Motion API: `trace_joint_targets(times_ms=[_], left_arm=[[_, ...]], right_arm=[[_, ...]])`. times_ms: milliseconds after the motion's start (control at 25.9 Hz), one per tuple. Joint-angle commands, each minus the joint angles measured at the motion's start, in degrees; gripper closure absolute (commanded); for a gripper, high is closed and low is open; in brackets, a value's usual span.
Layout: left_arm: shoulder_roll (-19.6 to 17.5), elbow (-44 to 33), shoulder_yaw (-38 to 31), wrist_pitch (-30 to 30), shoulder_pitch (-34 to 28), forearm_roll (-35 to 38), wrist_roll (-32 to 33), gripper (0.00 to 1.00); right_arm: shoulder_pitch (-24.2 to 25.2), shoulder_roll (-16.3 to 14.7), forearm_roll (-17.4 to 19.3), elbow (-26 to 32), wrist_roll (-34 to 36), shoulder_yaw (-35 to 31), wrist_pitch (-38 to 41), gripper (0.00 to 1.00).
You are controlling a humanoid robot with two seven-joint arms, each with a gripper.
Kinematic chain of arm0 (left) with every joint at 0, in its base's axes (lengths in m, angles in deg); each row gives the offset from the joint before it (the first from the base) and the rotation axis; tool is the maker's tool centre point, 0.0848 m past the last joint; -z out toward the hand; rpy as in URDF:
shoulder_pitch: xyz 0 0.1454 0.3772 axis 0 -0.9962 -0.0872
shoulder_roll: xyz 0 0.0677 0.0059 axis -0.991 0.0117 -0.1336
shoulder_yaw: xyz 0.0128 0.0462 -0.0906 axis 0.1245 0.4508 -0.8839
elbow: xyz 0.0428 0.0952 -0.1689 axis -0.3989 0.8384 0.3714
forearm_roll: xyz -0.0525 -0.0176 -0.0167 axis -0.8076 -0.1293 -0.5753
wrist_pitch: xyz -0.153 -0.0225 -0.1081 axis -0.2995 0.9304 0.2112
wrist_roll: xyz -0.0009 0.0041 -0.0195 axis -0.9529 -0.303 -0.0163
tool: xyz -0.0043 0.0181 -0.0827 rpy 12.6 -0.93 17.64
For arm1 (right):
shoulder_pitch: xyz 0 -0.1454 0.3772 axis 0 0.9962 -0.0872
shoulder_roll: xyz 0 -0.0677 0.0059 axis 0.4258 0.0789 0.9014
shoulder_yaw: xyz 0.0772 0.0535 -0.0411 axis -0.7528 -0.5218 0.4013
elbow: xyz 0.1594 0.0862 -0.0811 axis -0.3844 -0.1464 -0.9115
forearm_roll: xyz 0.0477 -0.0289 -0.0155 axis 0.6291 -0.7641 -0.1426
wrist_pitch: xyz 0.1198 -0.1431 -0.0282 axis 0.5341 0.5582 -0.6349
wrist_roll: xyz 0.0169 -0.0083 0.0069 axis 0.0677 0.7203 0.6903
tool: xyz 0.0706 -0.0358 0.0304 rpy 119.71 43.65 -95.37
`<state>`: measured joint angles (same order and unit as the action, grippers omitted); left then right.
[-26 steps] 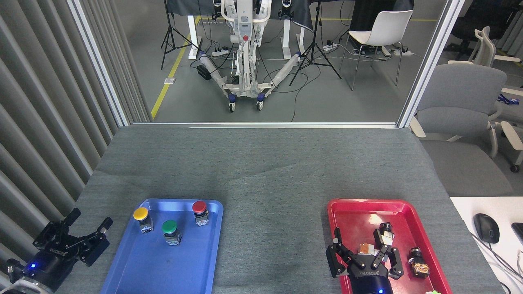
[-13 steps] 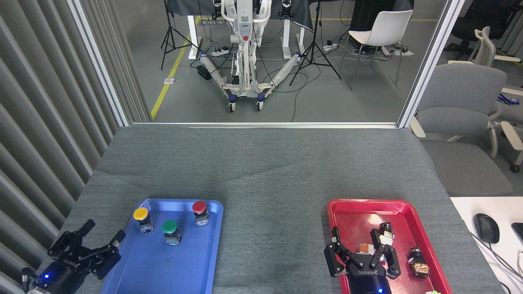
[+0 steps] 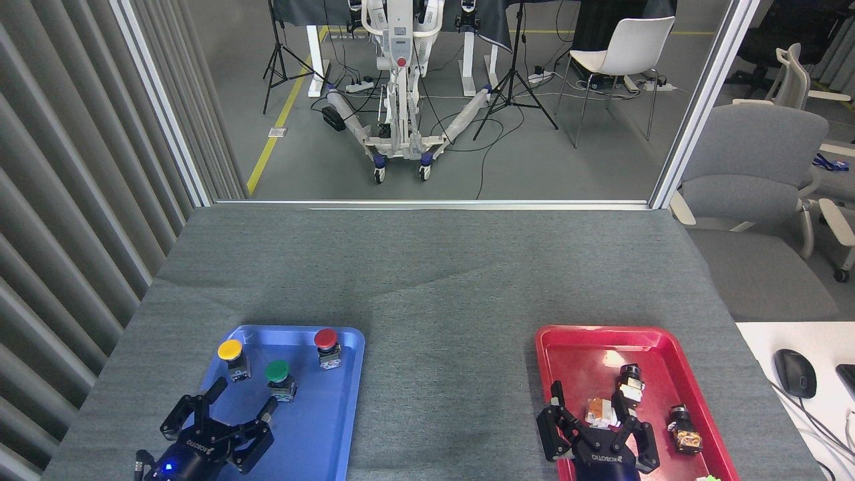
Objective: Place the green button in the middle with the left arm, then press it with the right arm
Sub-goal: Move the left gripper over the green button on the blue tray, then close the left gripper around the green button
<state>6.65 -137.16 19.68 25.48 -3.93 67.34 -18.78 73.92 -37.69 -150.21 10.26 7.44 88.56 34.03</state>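
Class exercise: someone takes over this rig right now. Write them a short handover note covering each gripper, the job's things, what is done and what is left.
Left gripper: open, empty, over the blue tray, just short of the green button.
Right gripper: open, empty, over the red tray.
Green button: upright in the blue tray, between the yellow button and red button.
Middle cloth: bare.
Done: nothing placed or pressed.
Left: grasp the green button with the left gripper, set it in the middle, press it with the right.
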Motion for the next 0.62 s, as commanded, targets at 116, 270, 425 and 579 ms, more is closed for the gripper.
trace_joint_targets(times_ms=[116,270,425,579], left_arm=[[3.32,1.80,1.93,7.79,0.97,2.62,-0.15,0.01],[3.67,6.90,1.93,8.85,5.18,2.19,-0.06,0.01],[4.20,11.65,2.02,8.85,7.21,1.83,-0.24,0.00],[4.47,11.56,2.90,8.67,7.21,2.10,-0.33,0.00]], right_arm=[[-0.07,-0.40,3.34,1.64,-0.05,0.30,-0.93,0.00],[-0.42,-0.57,5.98,1.29,-0.58,0.30,-1.63,0.00],[-0.42,-0.40,5.98,1.46,-3.39,0.12,-0.67,0.00],[-0.25,-0.84,5.98,1.46,-1.90,-0.23,1.97,0.00]])
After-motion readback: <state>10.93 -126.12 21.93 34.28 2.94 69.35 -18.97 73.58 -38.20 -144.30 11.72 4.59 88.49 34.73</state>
